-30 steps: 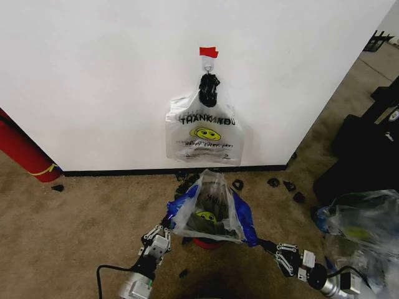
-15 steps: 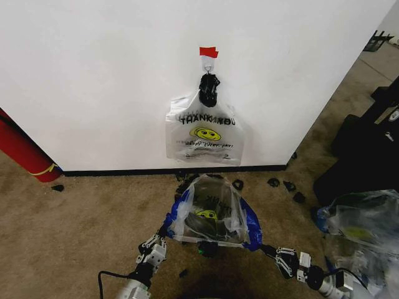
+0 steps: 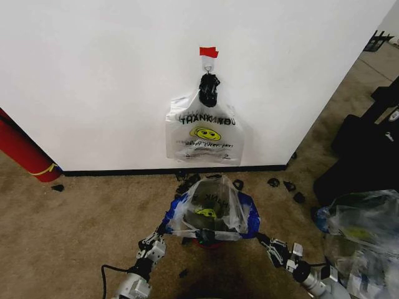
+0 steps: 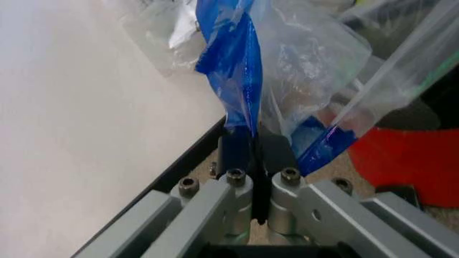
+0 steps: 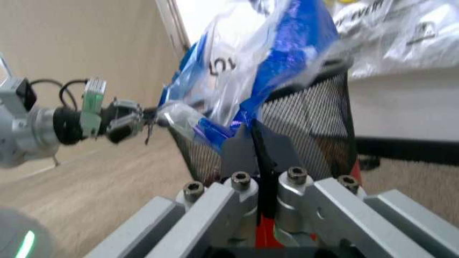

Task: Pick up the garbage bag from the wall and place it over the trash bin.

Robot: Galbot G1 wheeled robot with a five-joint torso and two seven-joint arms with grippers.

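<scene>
Pinching a blue edge of the garbage bag (image 3: 211, 212), the left gripper (image 4: 255, 156) had its fingers pressed fully together on the plastic, low above the carpet (image 3: 81, 218). The right gripper (image 5: 255, 144) was closed in the same way on the opposite blue edge. Between the two grippers the bag was stretched open and lay over the top of the trash bin (image 5: 315, 123), whose black mesh showed just beyond the right gripper and whose red base stood on the floor. Farther from both grippers rose the wall (image 3: 93, 75), where a white smiley-face bag (image 3: 204, 134) hung under a strip of red tape (image 3: 208, 52).
</scene>
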